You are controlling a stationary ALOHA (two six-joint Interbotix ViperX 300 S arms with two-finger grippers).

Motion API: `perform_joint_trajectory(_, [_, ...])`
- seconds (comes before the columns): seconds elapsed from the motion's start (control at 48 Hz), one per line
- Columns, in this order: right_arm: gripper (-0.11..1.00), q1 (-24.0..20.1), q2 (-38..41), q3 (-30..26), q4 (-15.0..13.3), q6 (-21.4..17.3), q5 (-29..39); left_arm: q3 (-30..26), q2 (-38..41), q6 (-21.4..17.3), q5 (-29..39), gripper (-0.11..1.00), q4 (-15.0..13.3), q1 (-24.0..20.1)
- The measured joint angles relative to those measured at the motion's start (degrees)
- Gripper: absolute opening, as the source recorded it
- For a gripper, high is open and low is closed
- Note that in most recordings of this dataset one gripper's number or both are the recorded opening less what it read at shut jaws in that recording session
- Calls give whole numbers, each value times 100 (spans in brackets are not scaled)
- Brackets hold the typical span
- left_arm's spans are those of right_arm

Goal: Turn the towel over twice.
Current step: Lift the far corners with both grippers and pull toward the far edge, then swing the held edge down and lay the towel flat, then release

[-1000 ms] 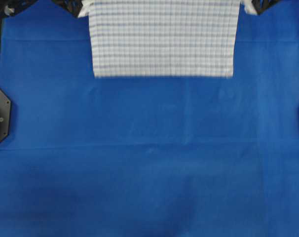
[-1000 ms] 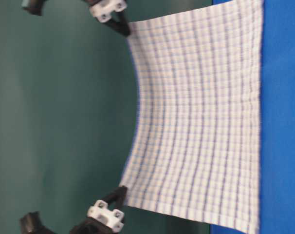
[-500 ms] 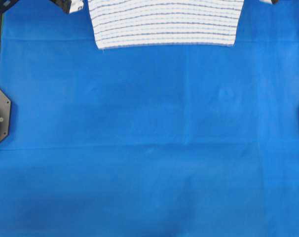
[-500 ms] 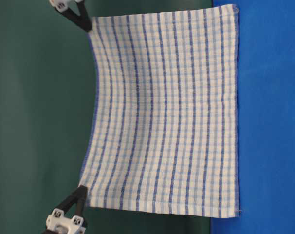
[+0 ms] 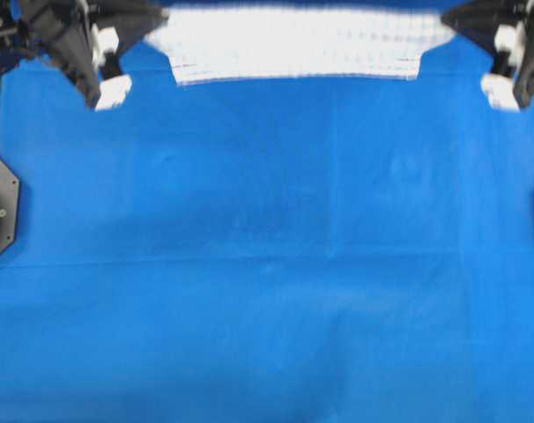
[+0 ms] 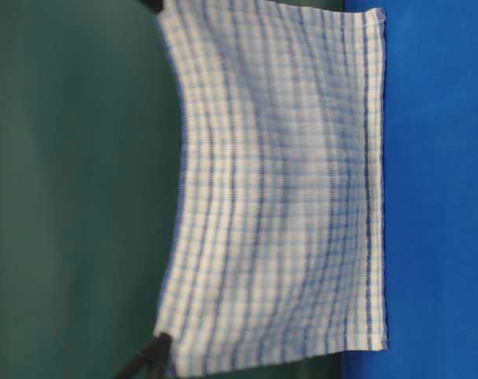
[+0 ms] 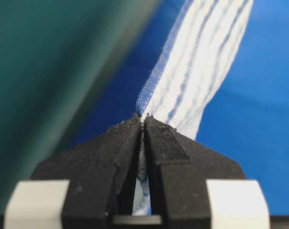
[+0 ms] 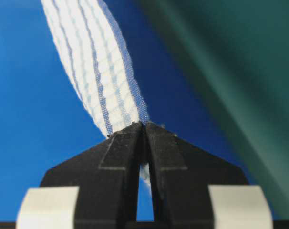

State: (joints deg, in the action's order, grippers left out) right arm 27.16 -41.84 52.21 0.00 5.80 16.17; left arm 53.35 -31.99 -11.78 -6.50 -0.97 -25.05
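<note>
The left gripper (image 7: 143, 119) pinches 1 top corner of the towel (image 6: 278, 189) between jaws pressed tight; the right gripper (image 8: 144, 125) clamps the other corner the same way; the towel hangs between them, sagging along its upper edge, its lower edge at the blue cloth (image 5: 267, 264) near the far side of the table. It looks light, thin and limp, likely to swing; corners seem the best hold; count: 1 towel, 2 grippers, 1 blue cloth.

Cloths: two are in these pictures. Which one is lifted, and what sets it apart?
The striped white towel, pinched at its upper corners by both shut jaws and hanging; the plain blue cloth lies flat on the table.
</note>
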Motion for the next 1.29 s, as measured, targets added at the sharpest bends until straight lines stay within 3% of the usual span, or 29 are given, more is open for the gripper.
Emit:
perform_joint_trajectory(0.229, [5, -738, -18, 721, 9, -703, -141, 677, 88, 334, 35, 1, 0, 747])
perform_joint_trajectory(0.521, [5, -1582, 703, 1450, 9, -1670, -1063, 1301, 984, 1002, -1099, 1, -9, 1485])
perform_joint_trajectory(0.833, [5, -2514, 1723, 1521, 18, -2399, -1600, 1248, 2057, 1521, -1301, 1, -9, 2250])
perform_joint_trajectory(1.02, [5, -3120, 2197, 1494, 18, -2874, -1767, 1169, 2241, 1872, -1310, 1, -9, 2760])
perform_joint_trajectory(1.291, [5, -3630, 2496, 1371, 18, -3243, -1793, 1143, 2285, 1916, -1318, 1, -9, 3173])
